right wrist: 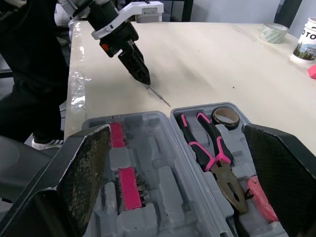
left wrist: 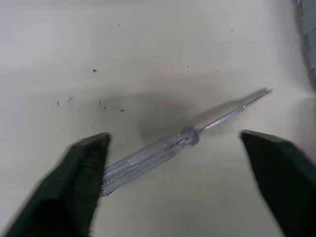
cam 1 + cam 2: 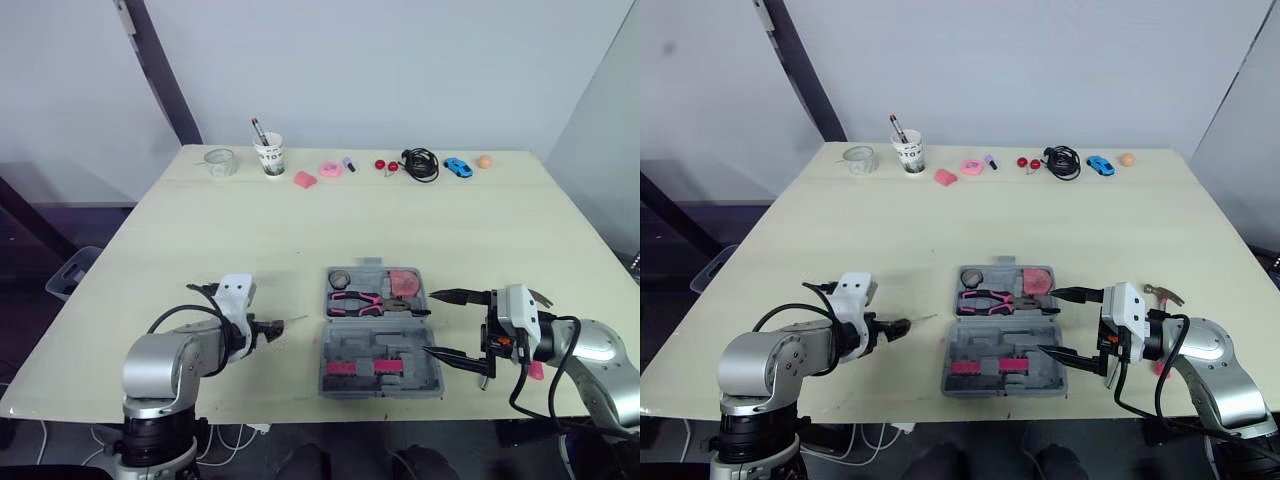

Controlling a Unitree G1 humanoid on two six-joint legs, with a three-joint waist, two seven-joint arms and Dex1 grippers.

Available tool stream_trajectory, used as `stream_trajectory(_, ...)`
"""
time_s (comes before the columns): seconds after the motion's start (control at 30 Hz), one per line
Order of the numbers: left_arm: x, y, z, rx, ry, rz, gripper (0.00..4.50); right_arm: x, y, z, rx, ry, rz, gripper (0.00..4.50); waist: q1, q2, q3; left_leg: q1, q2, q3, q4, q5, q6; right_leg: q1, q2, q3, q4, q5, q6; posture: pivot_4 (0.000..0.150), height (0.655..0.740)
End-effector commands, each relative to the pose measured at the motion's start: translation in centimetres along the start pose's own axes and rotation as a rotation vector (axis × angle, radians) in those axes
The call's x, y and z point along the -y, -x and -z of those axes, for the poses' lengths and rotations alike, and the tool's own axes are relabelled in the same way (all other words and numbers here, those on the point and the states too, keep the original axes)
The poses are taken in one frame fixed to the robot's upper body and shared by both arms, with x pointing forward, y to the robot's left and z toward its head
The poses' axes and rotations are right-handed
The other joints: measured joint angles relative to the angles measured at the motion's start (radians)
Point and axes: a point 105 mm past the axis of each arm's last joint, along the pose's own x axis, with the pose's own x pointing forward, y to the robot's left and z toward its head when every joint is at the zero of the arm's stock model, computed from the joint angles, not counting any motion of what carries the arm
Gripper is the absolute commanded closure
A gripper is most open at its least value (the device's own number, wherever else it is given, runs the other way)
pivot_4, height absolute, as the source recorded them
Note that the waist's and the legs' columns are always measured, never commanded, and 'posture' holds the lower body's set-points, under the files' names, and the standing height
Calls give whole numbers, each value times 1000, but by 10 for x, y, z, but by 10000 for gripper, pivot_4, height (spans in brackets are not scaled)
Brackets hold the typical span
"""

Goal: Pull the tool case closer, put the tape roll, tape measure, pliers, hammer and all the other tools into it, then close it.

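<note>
The case (image 3: 385, 382) is being borne, lid open, by the table (image 3: 200, 250) near its front edge, between the two grippers. The pliers (image 3: 375, 303) are being cradled in its far half, with the tape roll (image 3: 339, 278) just beyond their pink handles and a pink tool (image 3: 404, 283) beside their nose. The left gripper (image 3: 270, 331) is being held low over the table to the left of the case, fingers apart. A clear screwdriver (image 2: 163, 150) is being straddled by them, its handle end close to one finger. The right gripper (image 3: 430, 322) is being held at the case's right edge, fingers spread wide, with nothing gripped. A cup (image 3: 270, 155) and a cable (image 3: 421, 163) are resting along the table's far edge.
</note>
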Motion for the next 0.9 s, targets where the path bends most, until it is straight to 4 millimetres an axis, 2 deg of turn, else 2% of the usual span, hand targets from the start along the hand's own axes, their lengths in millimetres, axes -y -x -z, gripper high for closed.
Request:
stream_trajectory(0.03, 2, 4, -4, 80, -65, 1, 294, -1, 1, -8, 16, 39, 1, 0, 0, 0, 0, 0, 0, 0, 0, 0, 0, 0, 0, 0, 0, 0, 0, 1500, 7400)
stream_trajectory(0.17, 3, 3, -1, 108, -159, 35, 294, -2, 1, -8, 13, 38, 3, 0, 2, 0, 0, 0, 0, 0, 0, 0, 0, 0, 0, 0, 0, 0, -1, 1500, 7400)
stream_trajectory(0.37, 3, -2, -10, 176, -299, 105, 294, 0, 1, -8, 11, 42, 9, 0, 3, 0, 0, 0, 0, 1, 0, 0, 0, 0, -1, 0, -1, -2, -4, 1500, 7400)
stream_trajectory(0.53, 1, -4, -3, 177, -459, 221, 294, 1, 0, -9, 11, 46, 13, 0, 1, 1, 0, 0, 0, 2, -1, 0, 0, 0, -1, 0, -1, -2, -4, 1500, 7400)
stream_trajectory(0.67, -9, -5, 4, 176, -552, 295, 294, 2, 0, -9, 11, 49, 17, 0, 3, 1, 0, 0, 0, 3, -1, 0, 0, -1, -1, 0, -1, -2, -4, 1500, 7400)
stream_trajectory(0.9, -11, -12, 11, 209, -598, 434, 294, 3, 1, -9, 9, 53, 24, 0, 3, 1, 0, -1, 0, 5, -1, 0, 0, -1, -2, 0, -2, -2, -4, 1500, 7400)
